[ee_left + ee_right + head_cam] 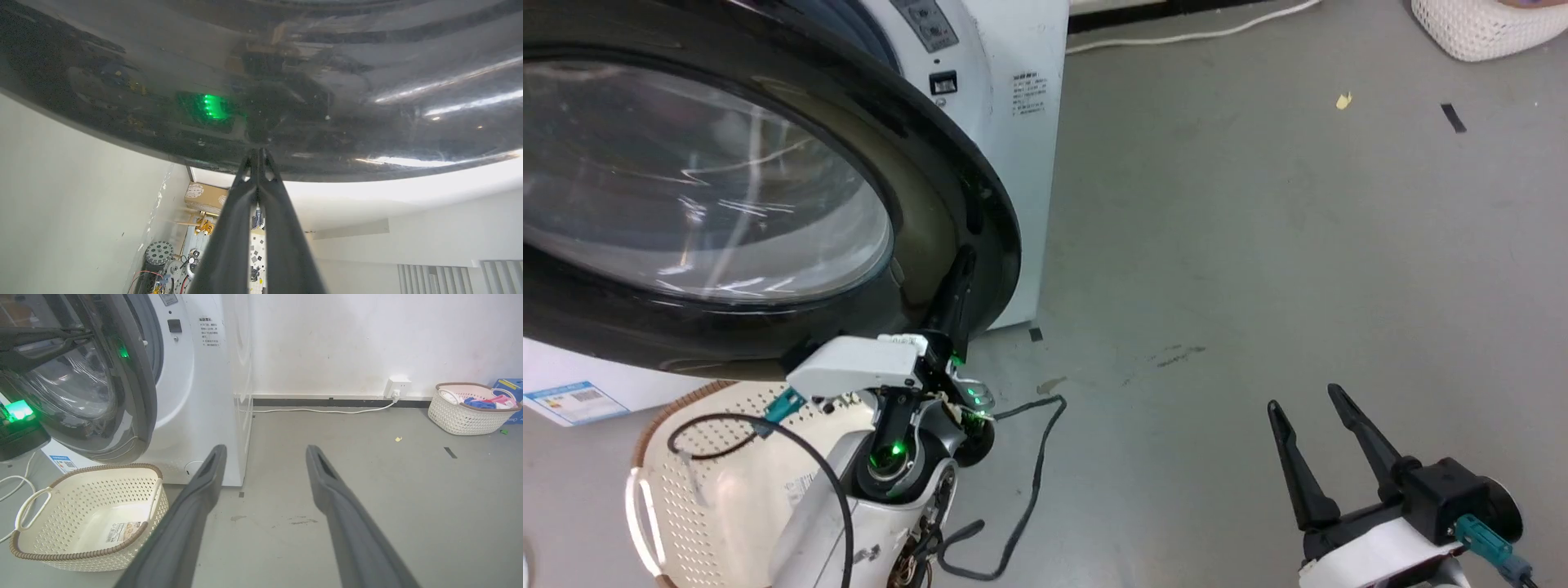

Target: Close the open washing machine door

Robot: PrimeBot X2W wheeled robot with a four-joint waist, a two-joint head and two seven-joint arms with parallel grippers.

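At ten o'clock in the head view, the washing machine door (pixel 703 180) stands swung out from the washing machine (pixel 1021 147). The left gripper (pixel 962 278) meets the black rim at the door's four o'clock, and the right gripper (pixel 1303 398) sits at four o'clock in the head view, over the floor. In the left wrist view, the fingers (pixel 233 212) are pressed together (nothing between them), tips touching the rim. In the right wrist view, the fingers (pixel 196 498) are spread wide, with the door at ten o'clock above a cream basket (pixel 94 551).
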